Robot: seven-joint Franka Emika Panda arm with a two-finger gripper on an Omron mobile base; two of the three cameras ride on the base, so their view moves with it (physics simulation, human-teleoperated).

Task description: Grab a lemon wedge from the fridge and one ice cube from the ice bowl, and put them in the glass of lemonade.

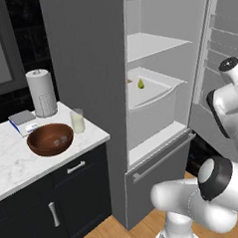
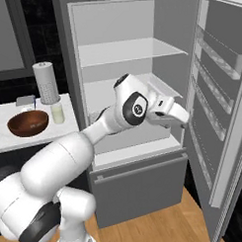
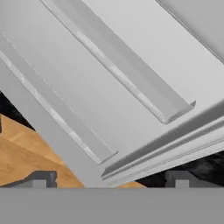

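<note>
- lemon wedge (image 1: 140,84): tiny yellow-green piece lying in the white drawer (image 1: 157,96) inside the fridge (image 1: 87,53), just beside a small orange-brown item (image 1: 129,81) at the drawer's back left.
- fridge: tall grey body, door (image 2: 216,90) swung wide to the right, white shelf (image 2: 130,49) above the drawer, door racks showing on the inner side; lower compartment shut, with a horizontal bar handle (image 1: 163,158).
- gripper (image 2: 184,120): out in front of the fridge opening near the inner face of the door, fingers (image 3: 41,178) spread wide, nothing between them; hand view looks at the door's grey ribs and a bit of wood floor.
- glass of lemonade (image 1: 77,120): upright on the white marble counter (image 1: 14,162), near its right edge, just beside the ice bowl (image 1: 50,139).
- ice bowl: wide reddish-brown, pale cubes inside, left of the glass.
- paper towel roll (image 1: 41,93) upright behind the bowl; a small flat grey-blue object (image 1: 23,120) beside it.
- dark cabinets (image 1: 56,204) with silver handles under the counter, dark tiled wall behind, wood plank floor (image 1: 113,233).
</note>
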